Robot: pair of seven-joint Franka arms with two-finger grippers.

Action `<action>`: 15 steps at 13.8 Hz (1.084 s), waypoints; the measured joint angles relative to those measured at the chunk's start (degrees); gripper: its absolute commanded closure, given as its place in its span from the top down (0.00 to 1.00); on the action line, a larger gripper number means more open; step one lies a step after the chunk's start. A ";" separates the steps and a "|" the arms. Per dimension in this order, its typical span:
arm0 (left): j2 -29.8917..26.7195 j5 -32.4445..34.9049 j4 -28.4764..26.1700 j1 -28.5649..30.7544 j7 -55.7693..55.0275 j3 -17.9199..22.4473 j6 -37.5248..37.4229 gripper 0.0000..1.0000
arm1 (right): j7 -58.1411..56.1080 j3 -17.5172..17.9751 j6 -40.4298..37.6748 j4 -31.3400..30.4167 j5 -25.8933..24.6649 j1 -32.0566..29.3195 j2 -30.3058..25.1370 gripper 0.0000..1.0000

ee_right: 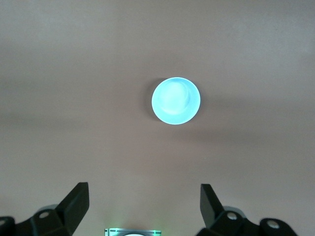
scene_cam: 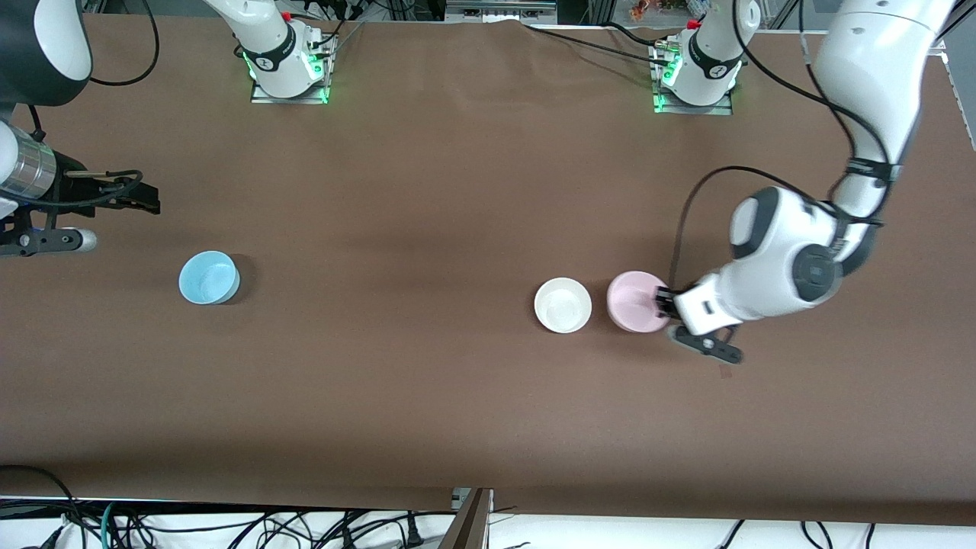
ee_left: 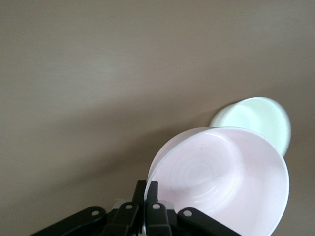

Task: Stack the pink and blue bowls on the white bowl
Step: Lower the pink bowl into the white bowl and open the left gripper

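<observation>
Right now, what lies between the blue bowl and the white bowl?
Nothing: in the front view only bare brown table separates the blue bowl from the white bowl.

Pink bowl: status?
Left gripper shut on pink bowl rim, beside white bowl. Right gripper open, waiting above blue bowl. Nothing between.
</observation>
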 measured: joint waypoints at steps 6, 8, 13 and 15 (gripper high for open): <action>3.34 0.14 1.31 -9.26 -15.15 0.41 2.77 0.00 | -0.83 -0.23 5.71 0.01 -1.13 -2.64 5.32 1.00; 5.19 0.64 1.52 -9.16 -15.17 0.94 4.52 0.00 | -2.11 -0.24 8.30 -0.01 -1.13 -3.09 7.58 1.00; 7.45 0.94 1.76 -9.30 -15.17 1.13 6.12 0.00 | -3.59 -0.26 14.45 -0.03 -1.12 -4.79 14.23 1.00; 7.51 1.90 1.80 -9.33 -15.17 1.13 6.15 0.17 | -4.35 -0.28 16.97 -0.08 -1.11 -5.41 16.64 1.00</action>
